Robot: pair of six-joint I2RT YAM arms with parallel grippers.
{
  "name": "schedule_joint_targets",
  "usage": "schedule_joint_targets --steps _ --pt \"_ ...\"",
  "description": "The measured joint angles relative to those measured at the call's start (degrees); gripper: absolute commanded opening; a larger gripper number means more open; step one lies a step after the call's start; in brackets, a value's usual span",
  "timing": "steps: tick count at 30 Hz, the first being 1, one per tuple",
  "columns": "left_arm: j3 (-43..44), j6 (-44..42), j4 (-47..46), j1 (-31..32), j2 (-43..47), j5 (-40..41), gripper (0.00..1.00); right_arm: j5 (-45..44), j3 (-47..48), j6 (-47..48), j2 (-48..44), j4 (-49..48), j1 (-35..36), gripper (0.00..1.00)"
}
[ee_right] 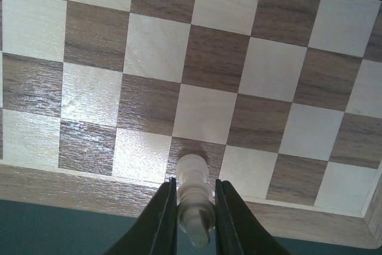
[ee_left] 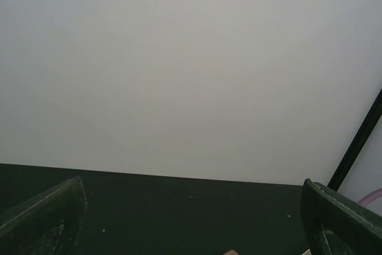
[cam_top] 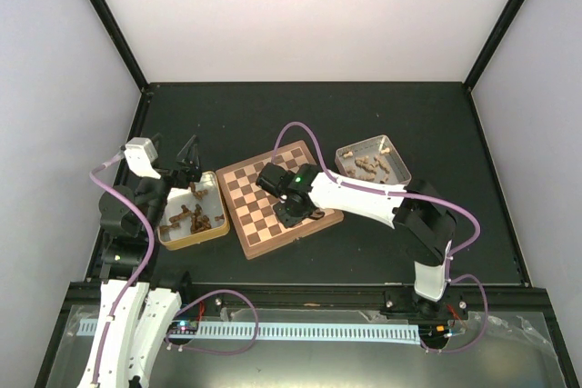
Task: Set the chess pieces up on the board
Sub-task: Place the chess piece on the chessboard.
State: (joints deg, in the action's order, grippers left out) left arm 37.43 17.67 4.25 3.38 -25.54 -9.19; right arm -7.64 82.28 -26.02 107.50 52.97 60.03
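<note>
Chess piece (ee_right: 192, 174) in narrow grip of right gripper (ee_right: 195, 186), over board (ee_right: 262, 70) edge row

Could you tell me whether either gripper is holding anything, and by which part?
The right gripper pinches a pale chess piece by its middle; the left gripper is open and empty.

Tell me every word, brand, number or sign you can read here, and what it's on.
None can be read.
The board and the chess piece bear no lettering.
The white strip along the near edge shows fine marks, too small to read.
</note>
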Motion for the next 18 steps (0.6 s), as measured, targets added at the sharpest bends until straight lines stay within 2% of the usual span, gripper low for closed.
schedule_joint_targets --steps 8,13,18 --pt "0.0 -0.02 0.0 0.0 -0.04 0.0 0.99 0.61 0.0 -0.04 0.0 0.09 -0.02 0.32" --pt "0.0 -0.02 0.0 0.0 -0.04 -0.02 0.99 1.33 0.0 -0.28 -0.5 -0.2 -0.7 0.37" --pt "0.0 -0.04 0.0 0.0 -0.04 -0.04 0.99 1.77 -0.17 -0.96 -5.44 -1.81 -3.69 0.4"
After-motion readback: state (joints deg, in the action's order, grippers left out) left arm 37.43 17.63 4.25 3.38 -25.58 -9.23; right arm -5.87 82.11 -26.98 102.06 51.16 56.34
